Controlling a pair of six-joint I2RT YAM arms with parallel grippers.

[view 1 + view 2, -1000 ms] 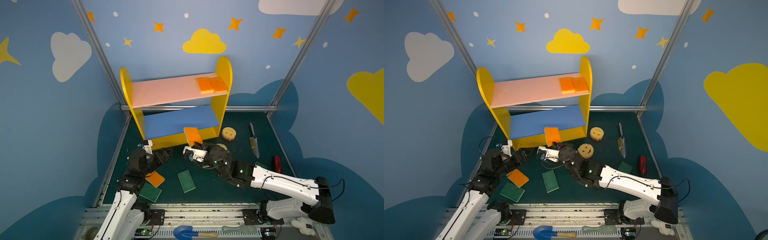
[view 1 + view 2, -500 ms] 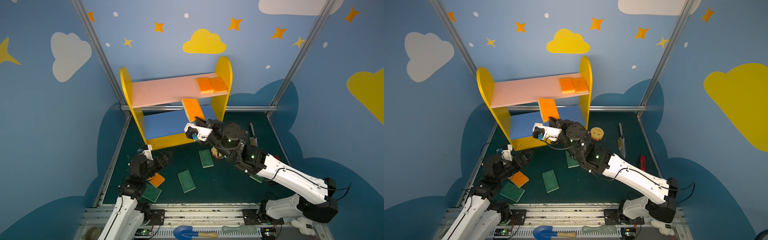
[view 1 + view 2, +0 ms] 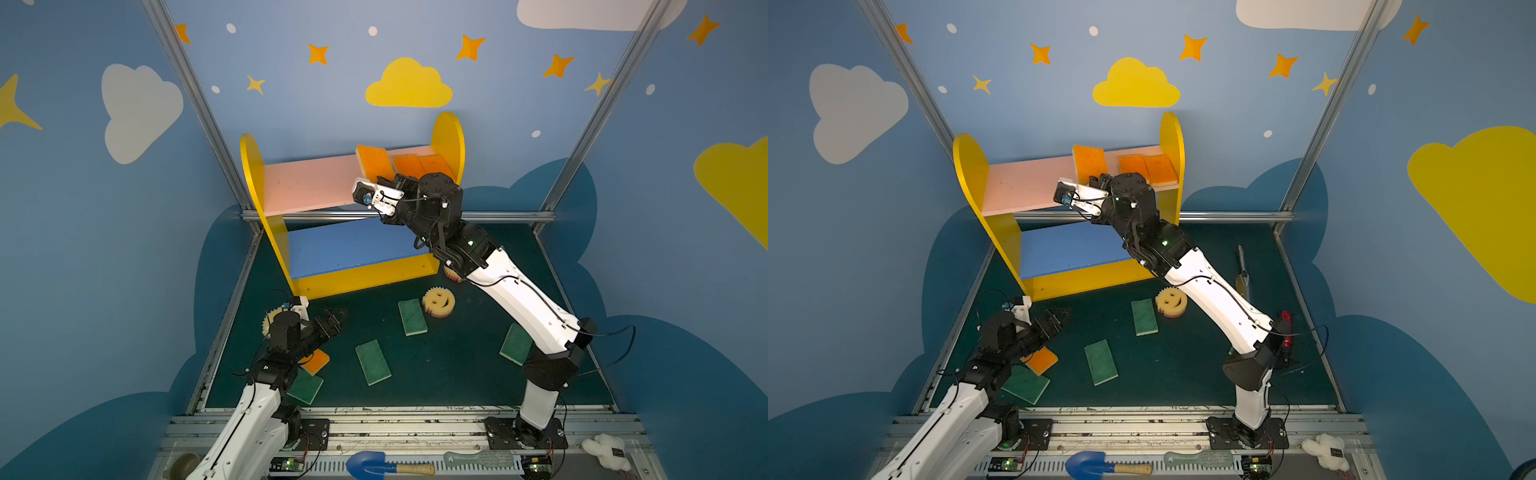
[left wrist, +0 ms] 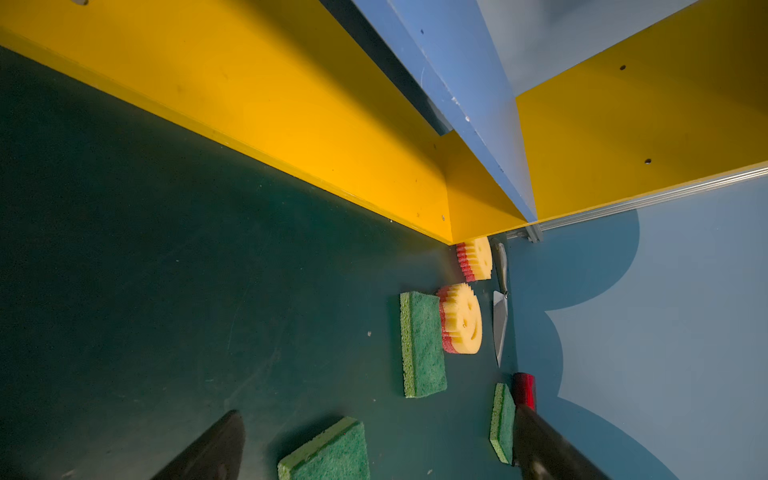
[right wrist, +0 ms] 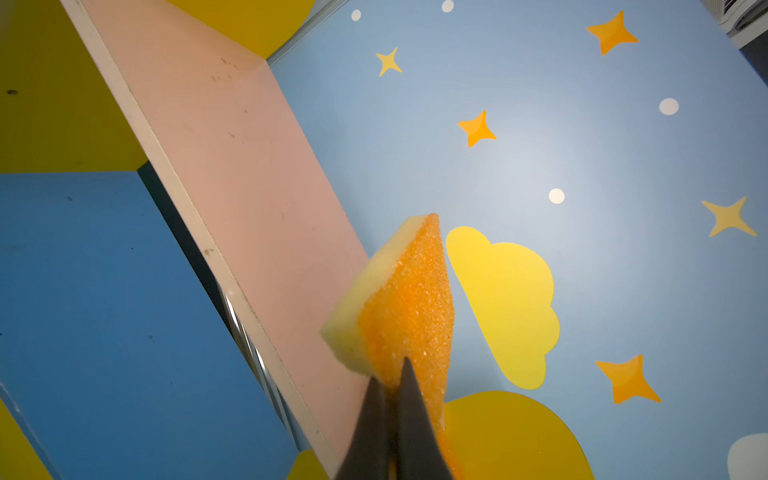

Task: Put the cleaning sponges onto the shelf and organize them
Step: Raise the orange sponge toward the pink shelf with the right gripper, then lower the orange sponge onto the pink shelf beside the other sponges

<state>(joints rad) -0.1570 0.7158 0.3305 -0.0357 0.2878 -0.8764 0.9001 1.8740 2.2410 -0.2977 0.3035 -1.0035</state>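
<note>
since half a second ago the right arm (image 3: 519, 291) has lifted its orange sponge (image 3: 374, 160) from in front of the blue board (image 3: 345, 249) up over the pink board (image 3: 307, 187) of the shelf (image 3: 253, 174). the left arm has barely shifted.

the right jaws are pinched tight on one corner of that sponge. it's tilted, orange side up, and whether it touches the board is hard to tell. two more orange sponges (image 3: 409, 166) (image 3: 436, 166) lie flat side by side at the right end of the pink board, and the held one is just to their left.

the right arm crosses in front of the shelf's right end, covering part of the blue board and most of a smiley sponge (image 3: 451, 275) by the base.

the left jaws are spread wide and empty, low over the table (image 3: 457, 374). they sit near an orange sponge (image 3: 316, 361) that overlaps a green one (image 3: 305, 386). another smiley (image 3: 268, 322) peeks out behind that wrist.

loose on the table are three more green sponges (image 3: 373, 361) (image 3: 412, 317) (image 3: 515, 344). a smiley (image 3: 438, 301) touches the middle one. a trowel (image 3: 1241, 270) and a red-handled tool (image 3: 1285, 332) lie along the right edge. on the front rail are a blue shovel (image 3: 365, 463), a brush (image 3: 478, 459) and a white fluffy toy (image 3: 604, 451).
</note>
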